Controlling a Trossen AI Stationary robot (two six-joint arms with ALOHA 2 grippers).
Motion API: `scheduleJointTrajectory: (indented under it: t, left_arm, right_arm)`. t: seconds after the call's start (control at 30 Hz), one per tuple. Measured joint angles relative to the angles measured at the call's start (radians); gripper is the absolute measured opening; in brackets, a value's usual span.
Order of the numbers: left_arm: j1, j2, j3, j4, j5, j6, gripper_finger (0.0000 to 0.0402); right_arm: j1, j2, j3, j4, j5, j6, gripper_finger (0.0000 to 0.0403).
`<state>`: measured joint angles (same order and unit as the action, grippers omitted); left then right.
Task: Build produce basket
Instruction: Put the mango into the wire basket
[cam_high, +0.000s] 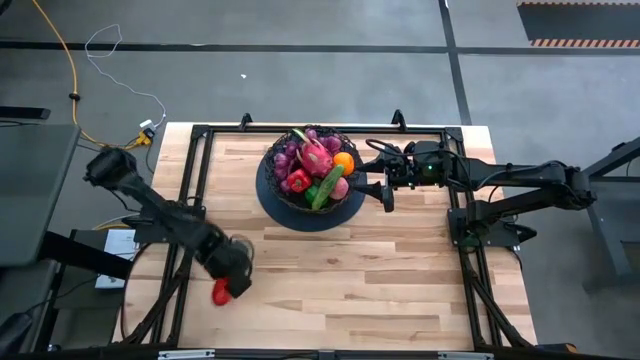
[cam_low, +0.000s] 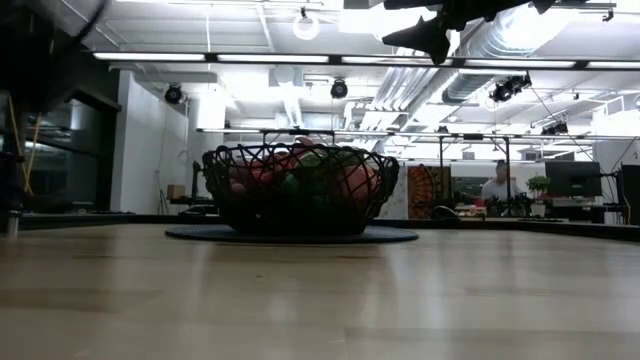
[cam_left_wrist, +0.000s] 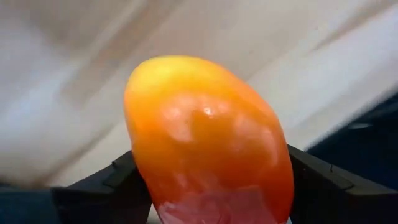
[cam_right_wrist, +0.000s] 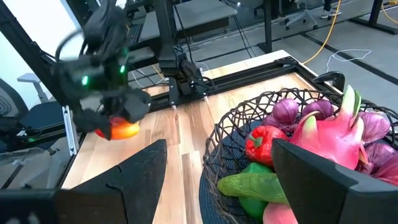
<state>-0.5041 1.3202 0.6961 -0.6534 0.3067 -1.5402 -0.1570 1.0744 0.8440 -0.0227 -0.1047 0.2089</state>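
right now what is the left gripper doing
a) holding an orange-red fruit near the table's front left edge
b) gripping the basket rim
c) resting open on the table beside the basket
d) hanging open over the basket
a: the left gripper is shut on an orange-red fruit near the table's front left edge, well away from the basket.

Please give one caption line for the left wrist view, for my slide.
Left gripper jaws shut on an orange-red fruit, seen close up.
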Motion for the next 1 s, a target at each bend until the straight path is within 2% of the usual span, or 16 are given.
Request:
scheduleJointTrajectory:
  t: [0.3, 0.47, 0.6, 0.8, 0.93, 1.0]
  left_arm:
    - [0.386, -0.298, 0.123, 0.023, -0.352, 0.450, 0.0268]
    - [0.614, -0.356, 0.220, 0.180, -0.416, 0.803, 0.0268]
    - [0.746, -0.360, 0.278, 0.372, -0.386, 1.046, 0.0268]
    - [0.803, -0.361, 0.308, 0.663, -0.305, 1.246, 0.0269]
    - [0.775, -0.361, 0.300, 0.688, -0.299, 1.305, 0.0269]
    - [0.743, -0.359, 0.282, 0.688, -0.330, 1.317, 0.0269]
  right_arm:
    - [0.000, 0.000, 0.000, 0.004, 0.000, 0.000, 0.0279]
    - [0.000, 0.000, 0.000, 0.032, 0.000, 0.000, 0.0279]
    - [0.000, 0.000, 0.000, 0.101, 0.000, 0.000, 0.0279]
    - [0.000, 0.000, 0.000, 0.268, 0.000, 0.017, 0.0279]
    - [0.000, 0.000, 0.000, 0.346, 0.000, 0.011, 0.0279]
    - [0.000, 0.000, 0.000, 0.368, 0.000, 0.013, 0.0279]
